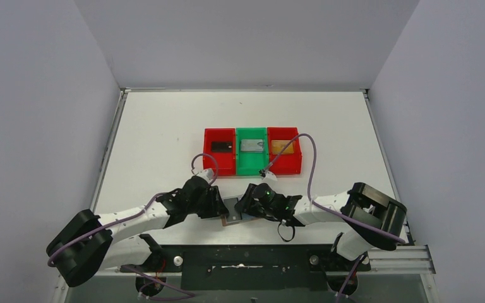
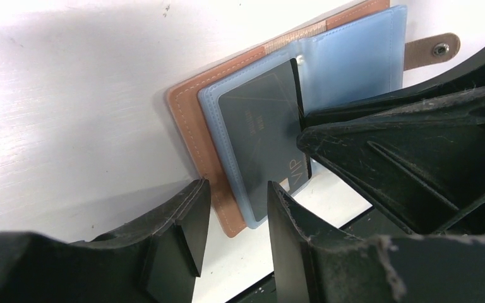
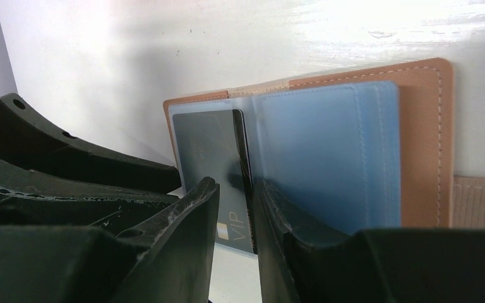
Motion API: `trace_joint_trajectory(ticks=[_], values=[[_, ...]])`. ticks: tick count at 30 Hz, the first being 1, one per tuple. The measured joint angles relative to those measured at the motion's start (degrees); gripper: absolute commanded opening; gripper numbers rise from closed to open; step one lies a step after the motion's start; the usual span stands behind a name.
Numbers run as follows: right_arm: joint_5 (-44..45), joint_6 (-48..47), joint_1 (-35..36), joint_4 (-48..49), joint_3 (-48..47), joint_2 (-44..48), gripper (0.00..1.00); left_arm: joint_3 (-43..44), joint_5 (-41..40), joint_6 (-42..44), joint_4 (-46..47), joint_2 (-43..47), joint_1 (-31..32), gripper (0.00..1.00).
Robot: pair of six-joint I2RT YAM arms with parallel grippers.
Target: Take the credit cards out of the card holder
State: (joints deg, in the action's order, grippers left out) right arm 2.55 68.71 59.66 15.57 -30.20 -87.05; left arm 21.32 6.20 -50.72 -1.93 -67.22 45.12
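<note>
The card holder (image 3: pixel 424 139) lies open and flat on the white table (image 2: pixel 69 95), at the near edge, between the two claws. It is tan leather, with pale blue pockets (image 3: pixel 328 151) inside and a little strap tab (image 2: pixel 432 49) with a snap. One black card (image 2: pixel 259 126) with gold lines and the letters VIP sits in one of the pockets.

The left claw (image 2: pixel 237 205) has its two fingers apart, and a corner of the card holder shows between them. I cannot tell if they touch it.

The right claw (image 3: pixel 237 205) reaches in from the other side. Its fingers are close together with only a thin gap, and the edge of the black card is in that gap. I cannot tell if they squeeze it.

Farther back on the table, three small bins stand side by side in a row. A dark card (image 1: pixel 221 146) lies in the left red bin (image 1: pixel 220 165). A grey card (image 1: pixel 252 146) lies in the green bin (image 1: pixel 251 164). An orange card (image 1: pixel 282 146) lies in the right red bin (image 1: pixel 290 165).
</note>
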Motion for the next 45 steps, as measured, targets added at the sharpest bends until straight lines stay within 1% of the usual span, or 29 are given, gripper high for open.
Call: trace_joint_trajectory(ticks=[5, 11, 18, 22, 30, 35, 41, 45], values=[[0.1, 0.9, -0.1, 0.9, 0.5, 0.0, 0.29, 2.0, -2.4, 0.4, -2.0, 0.1, 0.4, 0.42], [0.2, 1.3, -0.1, 1.3, 0.8, 0.0, 0.29, 3.8, -3.4, 0.9, -2.0, 0.7, 0.6, 0.41], [0.4, 2.0, -0.1, 1.7, 1.1, 0.0, 0.30, 3.8, -2.5, 1.5, -1.2, -3.7, 1.7, 0.28], [0.7, 2.3, -0.1, 1.8, 1.4, 0.3, 0.30, 3.8, -3.4, 1.7, -1.2, -4.6, 2.2, 0.22], [1.3, 2.3, -0.8, 1.7, 2.3, 1.4, 0.32, 5.6, -5.2, 2.0, -1.1, -7.1, 2.7, 0.04], [1.9, 2.3, -0.9, 0.3, 3.0, 3.2, 0.33, 6.3, -5.7, 2.3, -0.2, -8.4, 3.0, 0.00], [1.9, 2.3, -1.2, -0.3, 3.0, 3.1, 0.29, 6.4, -5.5, 3.2, 1.0, -9.1, 3.0, 0.00], [2.0, 2.5, -1.2, -0.6, 3.0, 3.0, 0.17, 6.5, -5.5, 3.5, 1.1, -9.2, 3.0, 0.01]])
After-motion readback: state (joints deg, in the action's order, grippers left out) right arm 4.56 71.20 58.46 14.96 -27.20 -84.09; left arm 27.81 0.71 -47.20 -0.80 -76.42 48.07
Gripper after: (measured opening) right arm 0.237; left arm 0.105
